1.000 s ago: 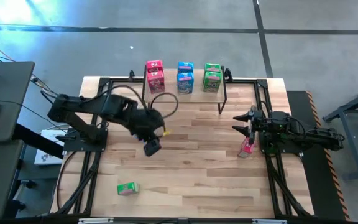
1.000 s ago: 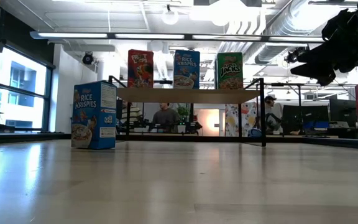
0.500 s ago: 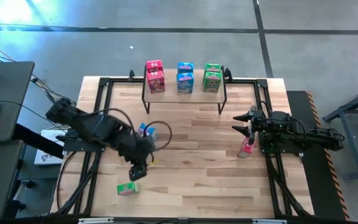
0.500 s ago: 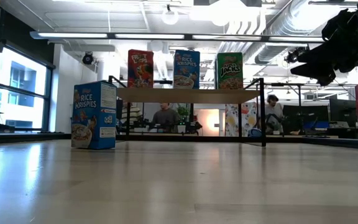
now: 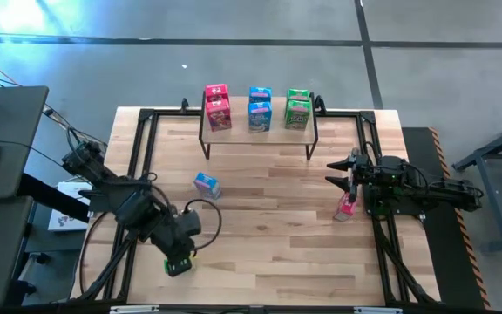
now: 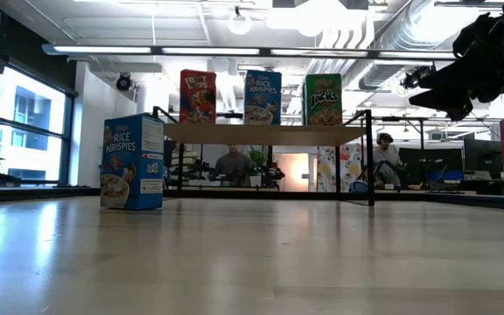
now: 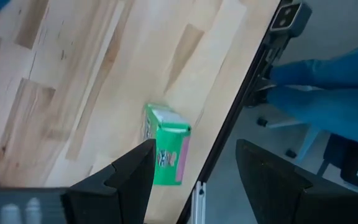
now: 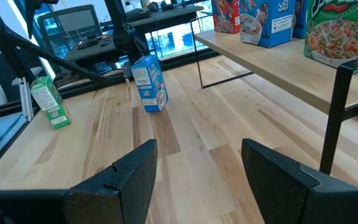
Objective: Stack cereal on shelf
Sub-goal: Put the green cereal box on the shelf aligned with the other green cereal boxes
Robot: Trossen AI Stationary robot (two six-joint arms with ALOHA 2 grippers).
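Note:
A green cereal box (image 7: pixel 166 152) stands near the table's near left corner (image 5: pixel 175 269) and shows again in the right wrist view (image 8: pixel 48 102). My left gripper (image 7: pixel 194 180) hovers over it, open, with the box in front of the gap between the fingers and untouched (image 5: pixel 179 256). A blue box (image 5: pixel 206 183) stands on the table left of centre (image 6: pixel 134 162). The shelf (image 6: pixel 265 133) at the far edge carries red (image 6: pixel 198 96), blue (image 6: pixel 262 96) and green (image 6: pixel 323 99) boxes. My right gripper (image 8: pixel 197 180) waits open at the table's right side (image 5: pixel 342 171), with a pink box (image 5: pixel 347 207) just near of it.
The black frame rail (image 7: pixel 229 137) runs along the table edge right beside the green box. Beyond it are a person's blue trouser legs. The shelf's thin black legs (image 8: pixel 334 118) stand on the far part of the table. Bare wood (image 5: pixel 268 218) lies between the arms.
My left arm has swung from the table's middle toward the near left corner and down over the green box. Its gripper stays open. The blue box, which the arm hid a second ago, now shows where it stands. The right arm has kept still.

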